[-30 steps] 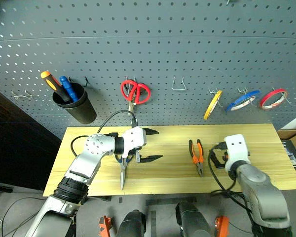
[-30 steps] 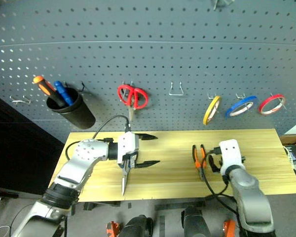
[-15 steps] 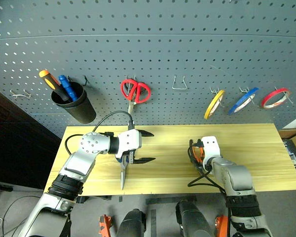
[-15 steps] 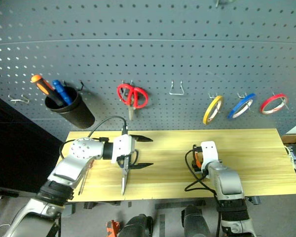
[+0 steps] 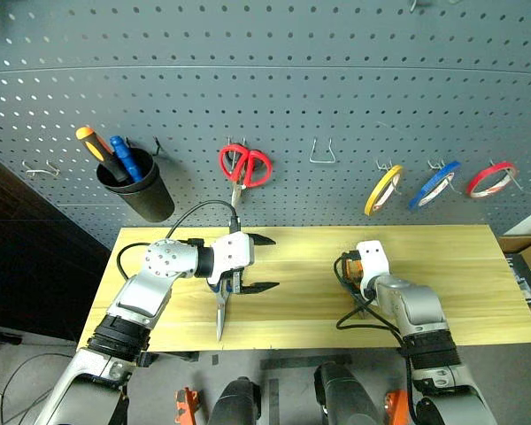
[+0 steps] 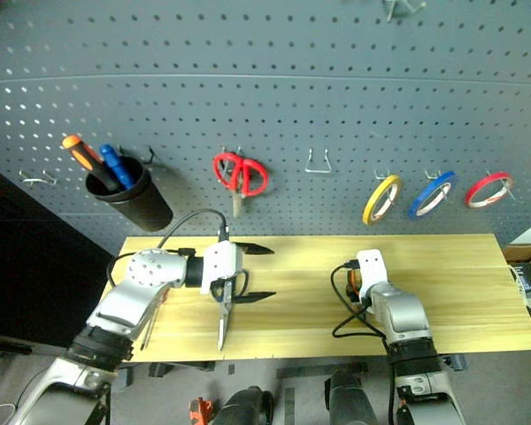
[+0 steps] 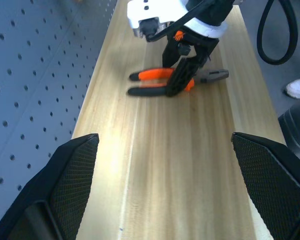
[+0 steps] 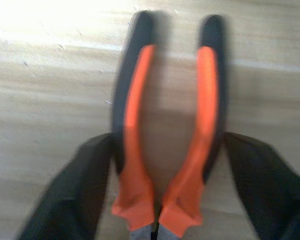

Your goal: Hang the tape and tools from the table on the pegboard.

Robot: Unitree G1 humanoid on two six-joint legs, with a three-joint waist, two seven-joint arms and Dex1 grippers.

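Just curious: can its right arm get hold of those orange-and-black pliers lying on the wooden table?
Probably yes: its fingers already straddle the orange-and-black pliers on the bare light wood table.

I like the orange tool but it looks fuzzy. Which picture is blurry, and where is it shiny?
Right wrist view: the pliers look soft and smeared, with bright glare on the table. Left wrist view: the pliers look sharper, with a pale sheen along the wood. Left eye view: even light, pegboard lines bend.

Light wood plank table [image 5: 460, 266], orange-and-black pliers [image 7: 175, 82] lying flat — dark-blue-handled scissors [image 5: 219, 314] near its front edge
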